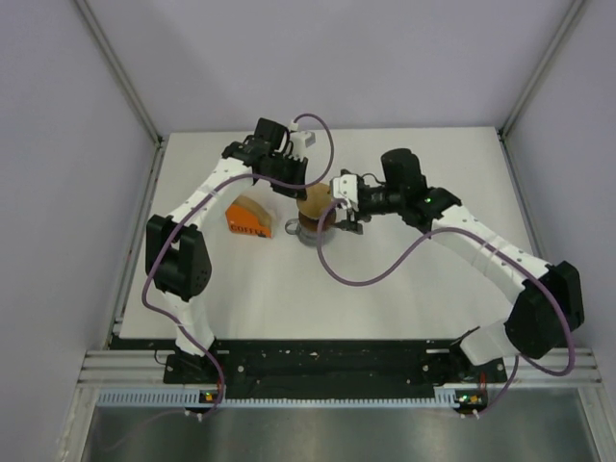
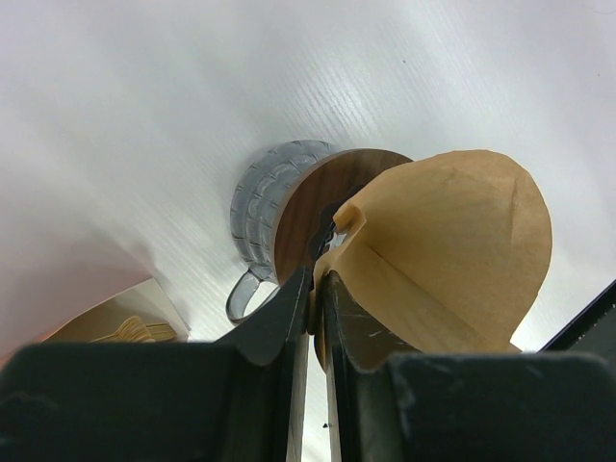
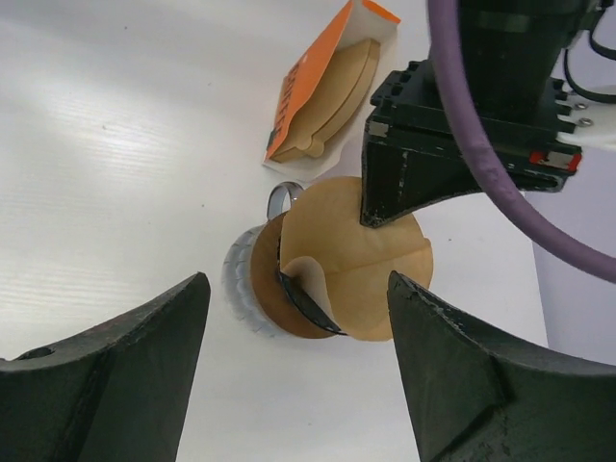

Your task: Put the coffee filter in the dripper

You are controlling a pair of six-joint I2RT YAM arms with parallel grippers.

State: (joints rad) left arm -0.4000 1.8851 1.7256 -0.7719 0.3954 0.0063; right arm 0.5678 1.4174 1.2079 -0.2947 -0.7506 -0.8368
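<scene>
**A:** How far along is it?

**B:** Partway, I'd say. The left gripper [image 2: 316, 289] is pinched tight on the edge of the coffee filter [image 2: 452, 231], holding it over the grey mug [image 2: 265, 207] near the middle of the table [image 3: 115, 144].

**A:** And the dripper [image 3: 306, 308]?

**B:** Mostly hidden under the paper; only a dark curved rim peeks out. The filter looks propped on top, not seated inside.

**A:** The right gripper [image 3: 295, 281]?

**B:** Spread wide above the mug, holding nothing. What's left, I judge: settle the cone in, then let go.
</scene>
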